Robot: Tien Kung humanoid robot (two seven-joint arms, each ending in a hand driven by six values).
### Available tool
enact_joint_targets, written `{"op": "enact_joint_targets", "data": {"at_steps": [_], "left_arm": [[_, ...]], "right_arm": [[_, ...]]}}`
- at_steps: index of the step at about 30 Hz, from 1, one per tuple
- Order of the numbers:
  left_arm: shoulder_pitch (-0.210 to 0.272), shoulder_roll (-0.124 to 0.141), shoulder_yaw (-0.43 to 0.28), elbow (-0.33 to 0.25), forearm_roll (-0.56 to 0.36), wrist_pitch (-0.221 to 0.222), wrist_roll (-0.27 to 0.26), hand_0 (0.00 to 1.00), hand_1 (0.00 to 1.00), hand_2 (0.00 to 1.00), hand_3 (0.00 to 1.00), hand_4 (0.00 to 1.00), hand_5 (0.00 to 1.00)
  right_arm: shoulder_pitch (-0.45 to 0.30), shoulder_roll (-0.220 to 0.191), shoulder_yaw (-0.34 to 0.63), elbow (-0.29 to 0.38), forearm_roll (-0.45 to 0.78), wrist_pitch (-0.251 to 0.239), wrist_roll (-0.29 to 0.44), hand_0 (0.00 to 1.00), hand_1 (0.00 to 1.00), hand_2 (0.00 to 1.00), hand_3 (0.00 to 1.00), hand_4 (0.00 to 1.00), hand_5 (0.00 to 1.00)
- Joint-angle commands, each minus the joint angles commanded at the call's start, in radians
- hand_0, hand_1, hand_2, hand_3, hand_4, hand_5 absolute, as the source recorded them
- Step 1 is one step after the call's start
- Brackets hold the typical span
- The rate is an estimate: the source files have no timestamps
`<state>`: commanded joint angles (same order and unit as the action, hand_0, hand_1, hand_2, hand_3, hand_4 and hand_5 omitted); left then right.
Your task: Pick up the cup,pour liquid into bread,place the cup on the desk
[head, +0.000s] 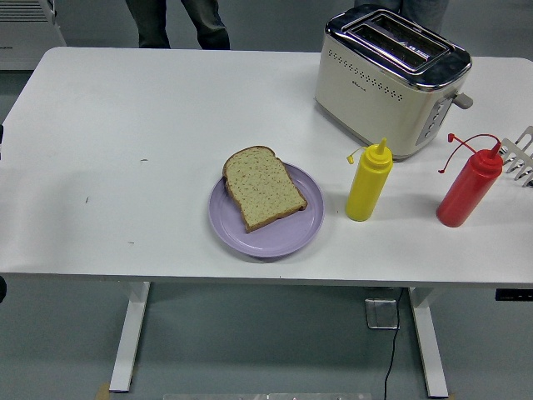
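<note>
Now right hand is out of view, grip unclear; we'd grasp midbody, keep upright toward bread (pixel 263 189) on plate (pixel 287 237).

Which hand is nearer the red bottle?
Right. The red bottle stands at the right of the table, on the right hand's side. Both hands are out of view.

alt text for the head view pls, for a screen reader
A slice of bread lies on a purple plate on a white table, with a yellow squeeze bottle, a red squeeze bottle and a toaster to its right. Part of a white rack shows at the right edge; a person's legs stand behind.
</note>
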<state>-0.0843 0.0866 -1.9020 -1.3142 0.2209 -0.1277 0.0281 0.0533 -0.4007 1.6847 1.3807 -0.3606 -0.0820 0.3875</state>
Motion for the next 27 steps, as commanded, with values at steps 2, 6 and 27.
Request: {"op": "enact_joint_targets", "data": {"at_steps": [2,6,27], "left_arm": [[0.000,0.000,0.000,0.000,0.000,0.000,0.000,0.827,0.818,0.859,0.819,0.654,0.998],[-0.001,0.000,0.000,0.000,0.000,0.000,0.000,0.827,0.818,0.859,0.819,0.655,0.998],[-0.006,0.001,0.001,0.000,0.002,0.000,0.000,0.828,0.818,0.859,0.820,0.655,0.998]], "right_arm": [[-0.011,-0.006,-0.001,0.026,-0.023,-0.009,0.003,0.803,0.780,0.799,0.814,0.549,0.416],[-0.040,-0.020,-0.004,0.099,-0.073,-0.028,0.010,0.798,0.777,0.791,0.808,0.548,0.419],[-0.214,-0.065,-0.010,0.398,-0.195,0.033,-0.043,0.729,0.716,0.730,0.752,0.548,0.418]]}}
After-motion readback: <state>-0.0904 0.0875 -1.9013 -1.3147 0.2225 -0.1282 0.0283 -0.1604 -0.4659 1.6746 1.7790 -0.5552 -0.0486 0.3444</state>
